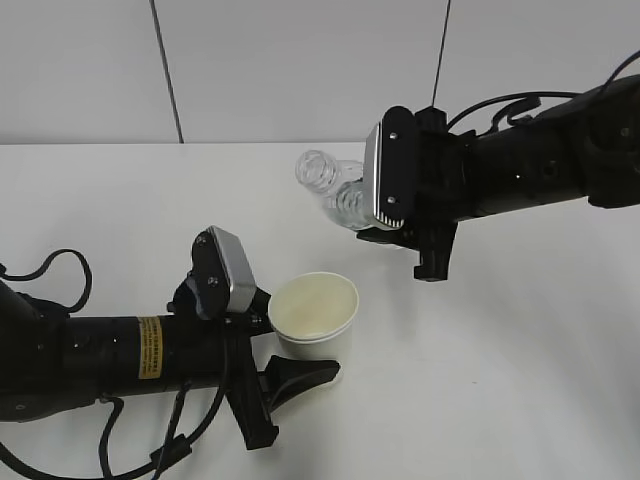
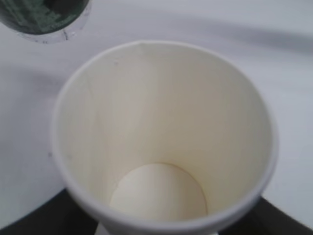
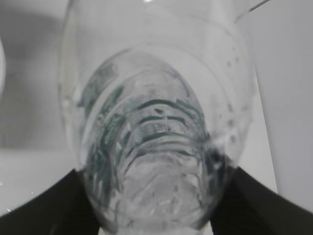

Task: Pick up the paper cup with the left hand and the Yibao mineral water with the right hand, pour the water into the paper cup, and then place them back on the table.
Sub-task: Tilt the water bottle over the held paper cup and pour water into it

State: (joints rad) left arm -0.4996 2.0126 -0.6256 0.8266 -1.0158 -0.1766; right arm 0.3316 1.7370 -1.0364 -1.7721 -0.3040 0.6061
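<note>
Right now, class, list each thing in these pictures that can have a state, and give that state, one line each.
paper cup: upright, open, gripped, no water visible inside.
Yibao mineral water: capless, tipped with its mouth to the left, gripped, not over the cup.
left hand: shut on the paper cup.
right hand: shut on the bottle.
table: bare white where visible.

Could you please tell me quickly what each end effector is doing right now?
Left end effector: closed on the paper cup.
Right end effector: closed on the Yibao mineral water, tilted.

Pale grey wall panels (image 1: 300, 70), 2 dark vertical seams.
</note>
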